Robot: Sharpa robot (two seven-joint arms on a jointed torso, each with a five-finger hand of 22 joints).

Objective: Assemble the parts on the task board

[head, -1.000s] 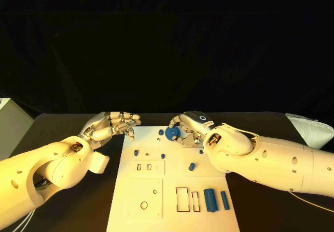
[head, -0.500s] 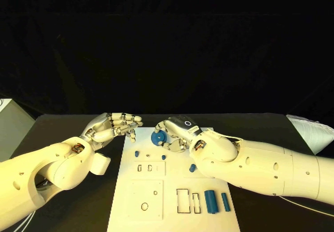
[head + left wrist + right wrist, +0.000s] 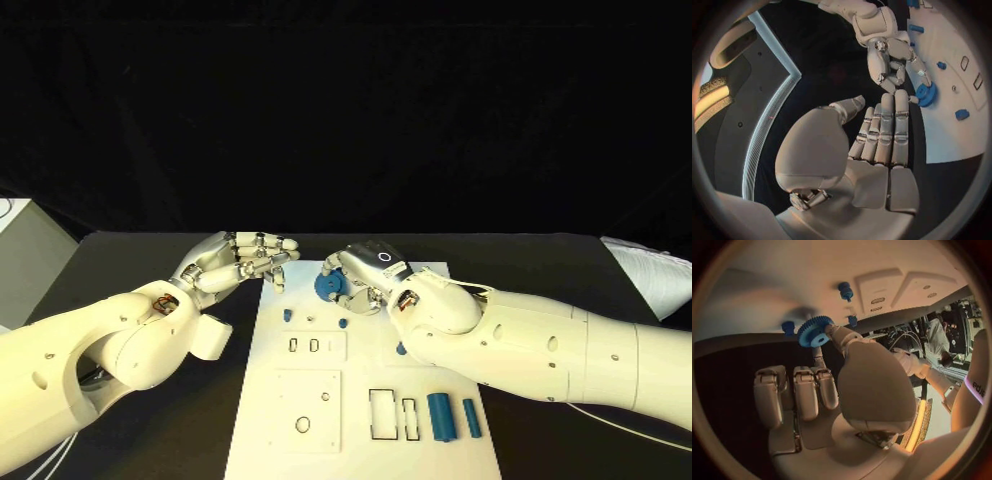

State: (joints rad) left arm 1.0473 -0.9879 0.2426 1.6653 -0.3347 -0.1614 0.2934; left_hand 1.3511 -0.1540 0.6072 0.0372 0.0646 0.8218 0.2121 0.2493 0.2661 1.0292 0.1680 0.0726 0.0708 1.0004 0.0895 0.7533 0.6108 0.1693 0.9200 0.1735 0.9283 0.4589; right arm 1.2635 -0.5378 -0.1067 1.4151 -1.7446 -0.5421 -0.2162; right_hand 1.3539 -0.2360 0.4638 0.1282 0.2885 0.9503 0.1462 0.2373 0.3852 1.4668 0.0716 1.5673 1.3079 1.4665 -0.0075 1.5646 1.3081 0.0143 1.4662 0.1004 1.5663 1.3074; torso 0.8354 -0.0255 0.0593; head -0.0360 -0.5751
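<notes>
Gear first: my right hand [image 3: 364, 275] pinches a small blue toothed gear [image 3: 327, 285] between thumb and fingertip, just above the far end of the white rectangular task board [image 3: 361, 410] at the centre of the head frame. My left hand [image 3: 238, 260] hovers at the board's upper-left corner, fingers curled loosely, holding nothing. Two blue cylinders [image 3: 451, 417] lie at lower right on the white board.

a black table [image 3: 130, 262] carries the white task board [image 3: 325, 400] at its middle.
</notes>
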